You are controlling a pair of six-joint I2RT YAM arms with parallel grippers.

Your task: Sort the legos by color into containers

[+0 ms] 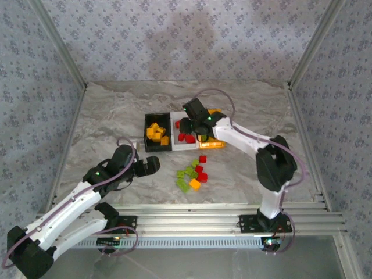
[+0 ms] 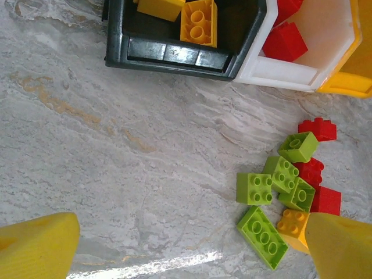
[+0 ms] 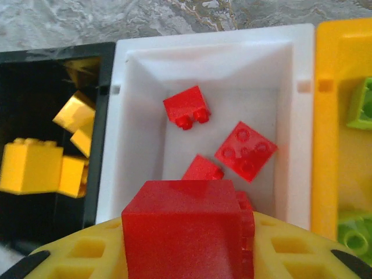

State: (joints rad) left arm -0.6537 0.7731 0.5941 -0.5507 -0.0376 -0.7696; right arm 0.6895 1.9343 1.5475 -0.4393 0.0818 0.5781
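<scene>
My right gripper (image 1: pixel 190 124) hangs over the white bin (image 1: pixel 174 141), shut on a red brick (image 3: pixel 183 229) that sits between its yellow fingers (image 3: pixel 75 258). Four red bricks (image 3: pixel 245 150) lie on the floor of the white bin (image 3: pixel 139 75). The black bin (image 3: pixel 40 70) to its left holds orange-yellow bricks (image 3: pixel 30 165). The orange bin (image 3: pixel 337 116) to its right holds lime green bricks (image 3: pixel 361 103). A loose pile of green, red and orange bricks (image 1: pixel 192 174) lies on the table. My left gripper (image 1: pixel 150 165) is open left of the pile, with bare table between its fingertips (image 2: pixel 38 247).
In the left wrist view the nearest loose bricks are a green two-by-two (image 2: pixel 254 189) and a long green one (image 2: pixel 261 236). The black bin's front wall (image 2: pixel 174 55) and the white bin's corner (image 2: pixel 273 72) lie beyond. Patterned walls and metal rails (image 1: pixel 221 212) enclose the marble table.
</scene>
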